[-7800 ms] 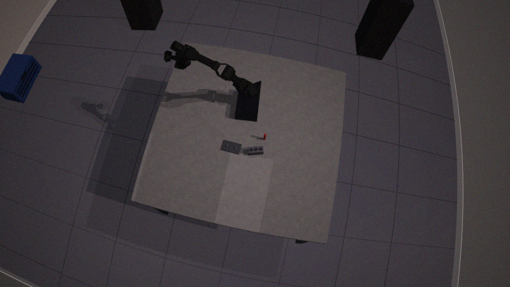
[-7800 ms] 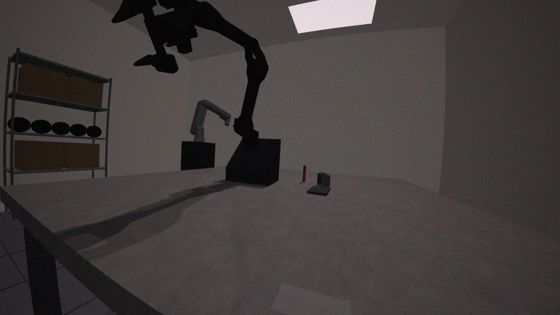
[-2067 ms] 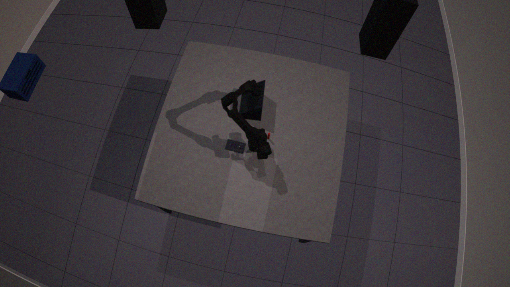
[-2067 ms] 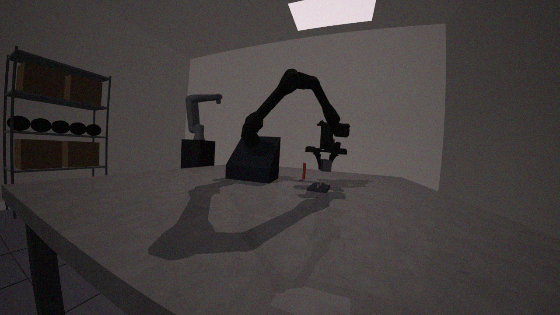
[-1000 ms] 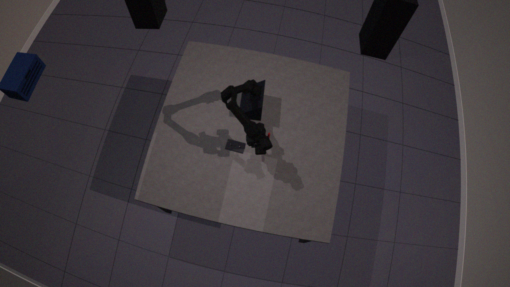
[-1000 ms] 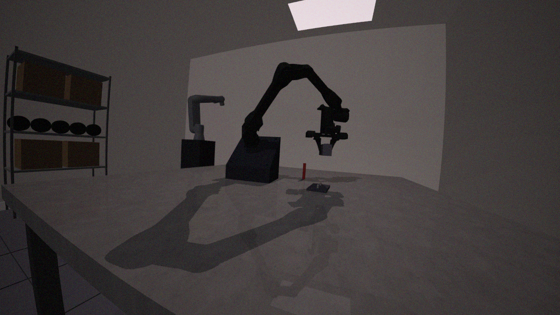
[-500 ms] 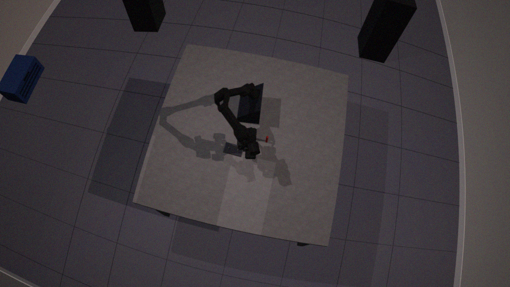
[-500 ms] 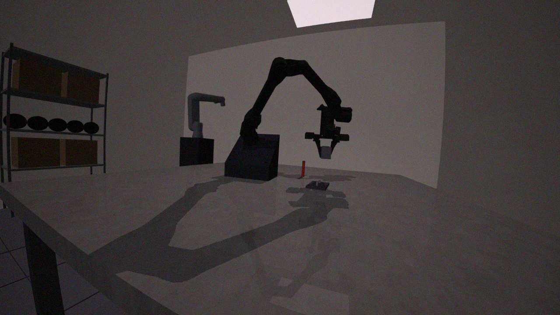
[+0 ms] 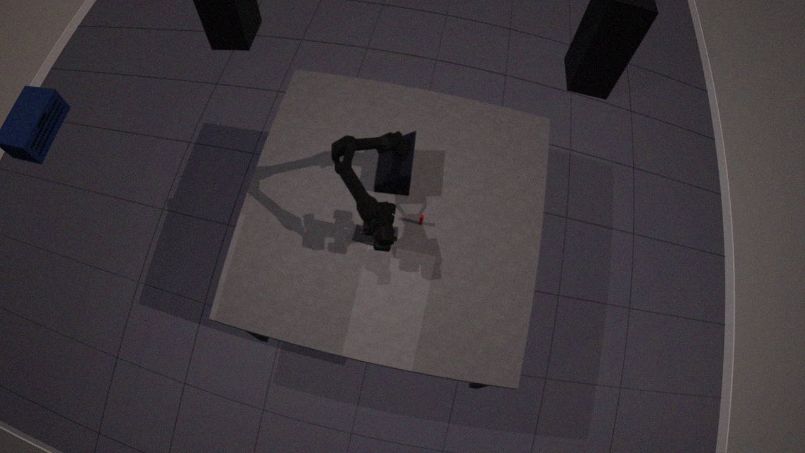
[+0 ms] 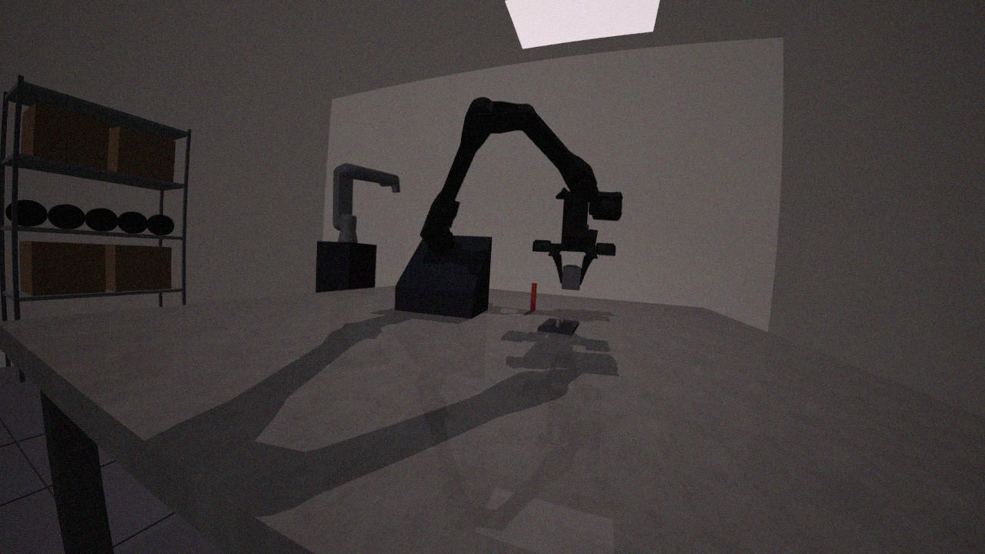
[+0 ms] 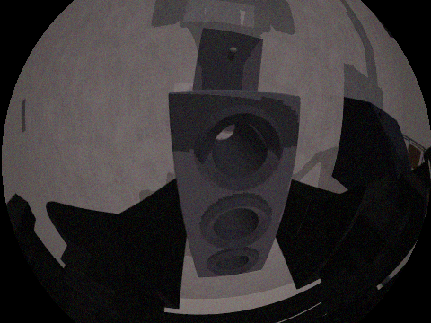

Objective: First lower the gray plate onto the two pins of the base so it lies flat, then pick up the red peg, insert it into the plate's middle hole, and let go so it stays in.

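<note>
One plate held above its base

One gray plate (image 10: 571,277) (image 11: 233,190) is clamped in the gripper (image 10: 571,275) (image 11: 223,178), clear of the dark base (image 9: 363,235) (image 10: 555,328) (image 11: 220,58), which sits inward from all four corners of the bench (image 9: 450,315) (image 10: 654,427). The red peg (image 9: 421,219) (image 10: 532,296) stands upright near the base, seemingly closer to the bench's right edge from above, though the light is dim.

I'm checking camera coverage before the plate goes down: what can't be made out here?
- Second pin of the base: wrist view, likely behind the gray plate.
- Plate: top view, hidden by the arm.
- Hole under the red peg: none discernible, too small.
</note>
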Robot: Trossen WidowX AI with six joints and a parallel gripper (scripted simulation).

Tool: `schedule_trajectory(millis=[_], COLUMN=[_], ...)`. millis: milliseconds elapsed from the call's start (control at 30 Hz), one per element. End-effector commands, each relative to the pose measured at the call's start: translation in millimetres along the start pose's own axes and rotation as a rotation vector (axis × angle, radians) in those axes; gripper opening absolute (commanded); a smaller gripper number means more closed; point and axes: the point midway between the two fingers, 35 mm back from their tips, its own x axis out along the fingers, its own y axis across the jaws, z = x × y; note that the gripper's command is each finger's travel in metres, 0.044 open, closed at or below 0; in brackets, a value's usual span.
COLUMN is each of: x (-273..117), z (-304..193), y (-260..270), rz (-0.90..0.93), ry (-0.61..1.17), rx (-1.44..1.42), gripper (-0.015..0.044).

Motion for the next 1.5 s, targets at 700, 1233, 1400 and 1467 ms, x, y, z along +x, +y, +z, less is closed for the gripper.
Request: schedule_trajectory(millis=[700,1233,1400,1467], x=[29,29,29,30], z=[71,72,72,73], y=[-17,-17,-17,-17], rz=[0.002,0.002,0.002,0.002], ry=[-0.037,-0.038,-0.038,-0.038], rx=[0.14,0.141,0.141,0.141], gripper=[0.0,0.0,0.0,0.0])
